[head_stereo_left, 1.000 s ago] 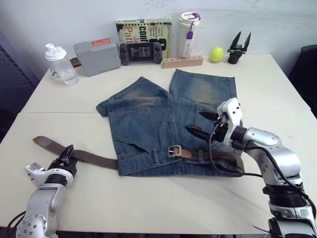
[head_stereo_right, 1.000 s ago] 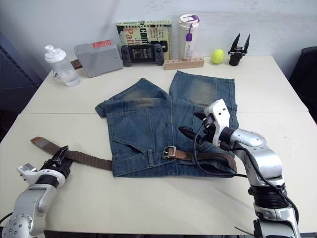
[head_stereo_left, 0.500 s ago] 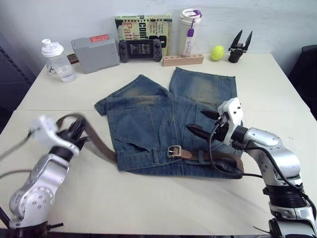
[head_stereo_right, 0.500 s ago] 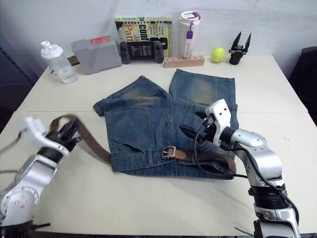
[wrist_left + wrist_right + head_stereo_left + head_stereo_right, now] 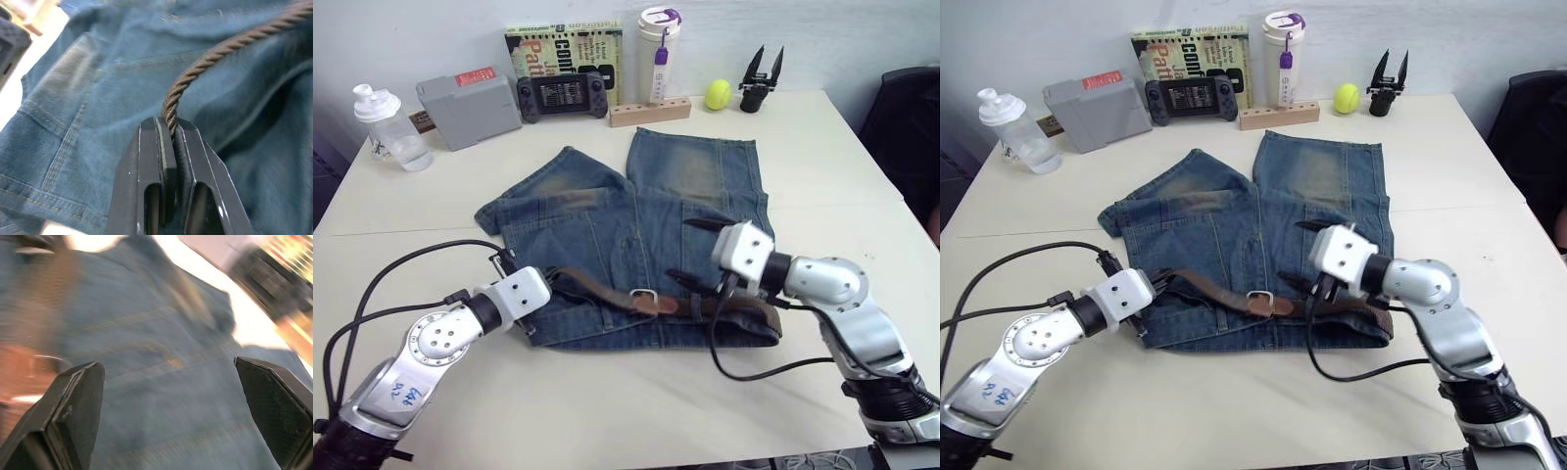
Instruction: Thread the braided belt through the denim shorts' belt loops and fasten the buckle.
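Note:
The denim shorts point(image 5: 636, 215) lie flat mid-table, waistband towards me. The braided belt point(image 5: 597, 290) runs along that waistband, and its silver buckle point(image 5: 643, 297) rests near the middle with the leather tip beside it. My left gripper point(image 5: 551, 283) sits at the waistband's left end. In the left wrist view this gripper point(image 5: 168, 126) is shut on the brown braid point(image 5: 220, 49). My right gripper point(image 5: 682, 251) hovers open just above the shorts, right of the buckle, its fingers point(image 5: 73, 401) spread wide with nothing between them. The belt loops can be made out on the waistband.
Along the far edge stand a water bottle point(image 5: 386, 127), a grey box point(image 5: 468, 93), a game controller point(image 5: 560, 91), a book point(image 5: 563, 44), a tumbler point(image 5: 656, 54), a wooden block point(image 5: 650, 111), a tennis ball point(image 5: 717, 94) and a spare black gripper point(image 5: 760, 83). Black cables point(image 5: 411, 264) trail over the table's front.
My left gripper lifted the belt's free end from the table's left edge and carried it right onto the waistband. The right gripper stayed open near the buckle. The camera shifted.

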